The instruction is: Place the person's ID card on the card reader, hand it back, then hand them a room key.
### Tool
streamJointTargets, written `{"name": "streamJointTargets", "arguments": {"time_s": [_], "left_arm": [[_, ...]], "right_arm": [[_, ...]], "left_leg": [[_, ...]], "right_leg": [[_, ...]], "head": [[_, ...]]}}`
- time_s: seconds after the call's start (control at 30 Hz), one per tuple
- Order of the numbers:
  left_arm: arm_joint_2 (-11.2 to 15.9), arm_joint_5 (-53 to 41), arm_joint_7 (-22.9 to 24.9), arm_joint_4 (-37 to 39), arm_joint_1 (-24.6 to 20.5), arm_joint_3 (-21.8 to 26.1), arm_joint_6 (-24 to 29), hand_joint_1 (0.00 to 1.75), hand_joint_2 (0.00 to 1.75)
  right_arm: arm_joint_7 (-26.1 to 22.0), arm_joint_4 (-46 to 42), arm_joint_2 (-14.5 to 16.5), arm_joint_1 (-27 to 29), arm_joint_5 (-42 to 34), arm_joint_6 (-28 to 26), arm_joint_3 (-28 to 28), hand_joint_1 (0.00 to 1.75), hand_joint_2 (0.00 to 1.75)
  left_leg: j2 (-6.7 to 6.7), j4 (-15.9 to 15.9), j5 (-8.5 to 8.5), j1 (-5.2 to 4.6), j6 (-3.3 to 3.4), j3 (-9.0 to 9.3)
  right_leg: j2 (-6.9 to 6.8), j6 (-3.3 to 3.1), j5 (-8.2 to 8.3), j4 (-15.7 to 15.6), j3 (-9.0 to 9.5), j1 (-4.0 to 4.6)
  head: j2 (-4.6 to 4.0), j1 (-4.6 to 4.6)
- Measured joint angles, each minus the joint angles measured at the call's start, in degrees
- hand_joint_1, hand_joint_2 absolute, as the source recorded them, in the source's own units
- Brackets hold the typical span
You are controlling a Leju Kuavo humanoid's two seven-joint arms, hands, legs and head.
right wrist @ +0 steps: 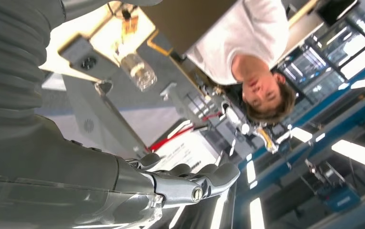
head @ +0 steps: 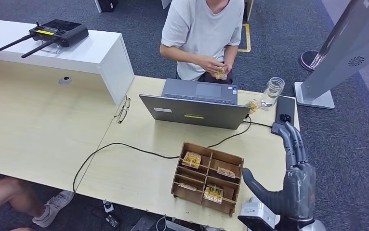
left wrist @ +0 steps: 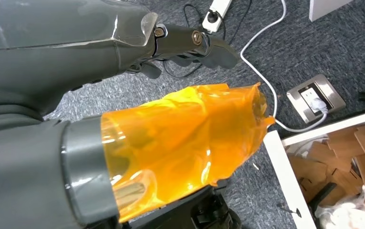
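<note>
1. Two robot hands on record. The right hand (head: 296, 180) is raised above the desk's right end, thumb stretched toward the wooden organiser and fingers extended forward toward the black card reader; it holds nothing and its fingers are apart. The right wrist view shows the same fingers (right wrist: 204, 179) straight, with nothing between them.
2. The left hand (left wrist: 76, 109) hangs over grey carpet. Its thumb is wrapped in orange film (left wrist: 185, 138); its dark fingers (left wrist: 195, 45) reach straight out, apart from the thumb, with nothing in them.
3. One wooden organiser (head: 207, 178), divided into compartments, sits near the desk's front edge, just left of the right thumb. Yellow-orange cards (head: 191, 159) lie in several compartments; which is a room key cannot be told.
4. One black card reader (head: 284, 111), flat on the desk's far right corner, just beyond the right fingertips; a black cable (head: 125, 147) trails leftward from its area and off the front edge.
5. One clear glass jar (head: 272, 91), upright, just left of the reader.
6. One grey laptop (head: 197, 108), open, screen facing the person.
7. One person (head: 204, 33) in a white T-shirt, beyond the desk, both hands holding a small yellowish item (head: 219, 73) above the laptop; it is too small to say whether it is the ID card.
8. One pair of glasses (head: 123, 109), left of the laptop.
9. One black controller (head: 57, 32) with antennas, on the white counter (head: 100, 53).
</note>
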Motion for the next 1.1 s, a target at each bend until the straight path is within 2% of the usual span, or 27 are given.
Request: {"name": "streamJointTargets", "arguments": {"time_s": [0.53,0.6,0.7,0.77,0.93,1.1], "left_arm": [[0.0,-0.1,0.0,0.0,0.1,0.6,0.0,0.00,0.00],[0.0,-0.2,0.0,0.0,0.1,0.6,0.0,0.00,0.00],[0.0,-0.6,0.2,0.0,0.1,0.6,-0.3,0.00,0.00],[0.0,-0.9,0.3,0.0,0.1,0.6,-0.5,0.00,0.00],[0.0,-1.1,0.8,0.0,0.0,0.6,-0.8,0.00,0.00],[0.0,-1.1,0.9,0.0,0.0,0.6,-0.8,0.00,0.00]], "right_arm": [[0.6,1.9,0.0,2.3,0.4,1.6,3.2,0.02,1.75],[1.3,2.5,0.0,2.3,1.4,2.0,3.4,0.14,1.75],[3.5,4.2,0.0,2.3,5.4,2.0,3.9,0.47,1.75],[5.5,5.5,0.0,2.3,8.7,1.9,4.2,0.59,1.75],[8.0,7.5,0.0,2.3,12.1,1.9,4.5,0.72,1.75],[9.2,8.3,0.0,2.4,13.2,1.9,4.6,0.73,1.75]], "left_leg": [[0.01,0.0,0.00,0.00,0.00,0.00],[0.01,0.0,0.00,0.00,0.00,0.00],[0.01,0.0,0.00,0.00,0.00,0.00],[0.01,0.0,0.00,0.00,0.00,0.00],[0.01,0.0,0.00,0.00,0.00,0.00],[0.02,0.0,0.00,0.00,0.00,0.01]], "right_leg": [[0.00,0.00,0.00,0.0,0.00,0.00],[0.00,0.00,0.00,0.0,0.00,0.00],[0.00,0.00,0.00,0.0,0.00,0.00],[0.00,0.00,0.00,0.0,0.00,0.00],[0.01,0.00,0.00,0.0,0.00,0.00],[0.01,0.00,0.00,0.0,0.00,0.00]], "head": [[0.00,-0.01],[0.00,-0.01],[0.00,-0.01],[0.00,-0.01],[0.00,-0.01],[0.00,-0.01]]}}
